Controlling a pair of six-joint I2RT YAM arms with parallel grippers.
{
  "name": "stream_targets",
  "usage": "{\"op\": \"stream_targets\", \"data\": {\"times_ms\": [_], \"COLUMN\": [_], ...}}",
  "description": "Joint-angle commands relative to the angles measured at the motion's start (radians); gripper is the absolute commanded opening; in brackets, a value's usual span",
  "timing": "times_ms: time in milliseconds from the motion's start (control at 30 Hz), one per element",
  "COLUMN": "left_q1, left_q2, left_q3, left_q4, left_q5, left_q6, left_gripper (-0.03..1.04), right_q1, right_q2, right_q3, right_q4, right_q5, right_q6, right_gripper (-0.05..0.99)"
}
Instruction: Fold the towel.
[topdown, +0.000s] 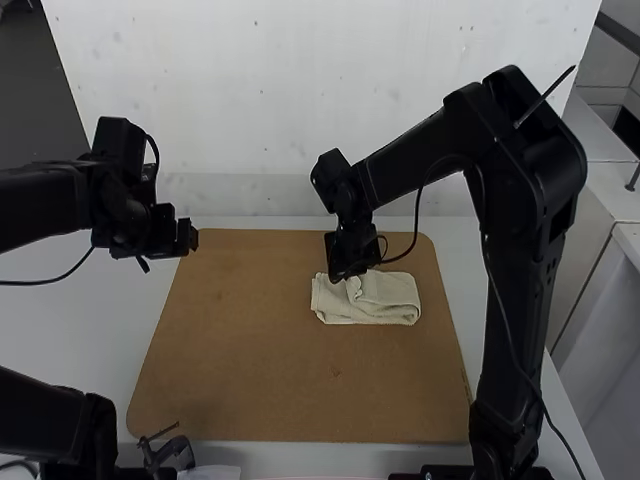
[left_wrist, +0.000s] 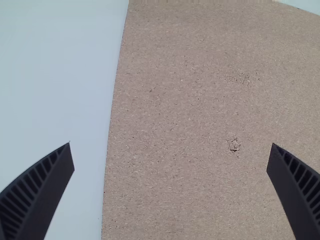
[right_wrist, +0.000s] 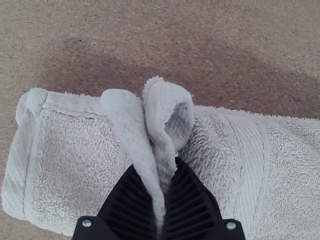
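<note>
Along the near side of the white table (topdown: 75, 325), a small black object of unclear kind (topdown: 170, 455) sat beside the dark lower part of the left arm (topdown: 45, 415). The black jointed right arm (topdown: 515, 280) rose from the near right, a thin black cable (topdown: 512, 345) running along it, and bent over toward the middle of the table. Between the 2 arms lay a flat brown board with rounded corners (topdown: 250, 385), a small dark mark (topdown: 335, 372) on its surface.

Farther off, on the right side of the board's far half, lay the off-white terry towel (topdown: 390, 305), folded into a compact, roughly rectangular bundle, its layers curling at the right end. Over its far left part, the right gripper (topdown: 345, 272) was clenched on a pinch of the cloth. In the right wrist view, that pinch stood up from the bundle in 2 soft lobes, 1 of them curled into a loop, with its lower part caught between the black ribbed fingers (right_wrist: 192, 205).

Near the board's far left corner, well apart from the towel, hung the left gripper (topdown: 187, 236); its 2 fingers (left_wrist: 35, 192) were spread wide, with nothing between them
</note>
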Motion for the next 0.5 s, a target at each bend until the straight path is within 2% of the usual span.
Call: {"op": "stream_targets", "data": {"times_ms": [0,267,300,333,433,467], "left_q1": [0.001,0.006,0.007,0.007,0.007,0.009], "left_q2": [0.008,0.003,0.002,0.000,-0.004,-0.006], "left_q3": [0.005,0.002,0.004,0.004,0.004,0.004], "left_q4": [0.014,0.015,0.014,0.014,0.015,0.015], "left_q5": [0.007,0.009,0.009,0.009,0.009,0.009], "left_q6": [0.012,0.013,0.016,0.016,0.016,0.016], "left_gripper": [0.99,0.99,0.99,0.99,0.99,0.99], "right_q1": [0.043,0.087,0.085,0.082,0.061,0.053], "right_q2": [0.032,0.078,0.075,0.070,0.018,-0.007], "right_q3": [0.059,0.125,0.122,0.119,0.103,0.100], "right_q4": [-0.004,-0.044,-0.033,-0.024,-0.003,-0.006], "right_q5": [0.030,0.024,0.023,0.020,-0.003,-0.008], "right_q6": [0.018,0.035,0.038,0.043,0.049,0.049], "right_gripper": [0.02,0.02,0.07,0.19,0.66,0.72]}}
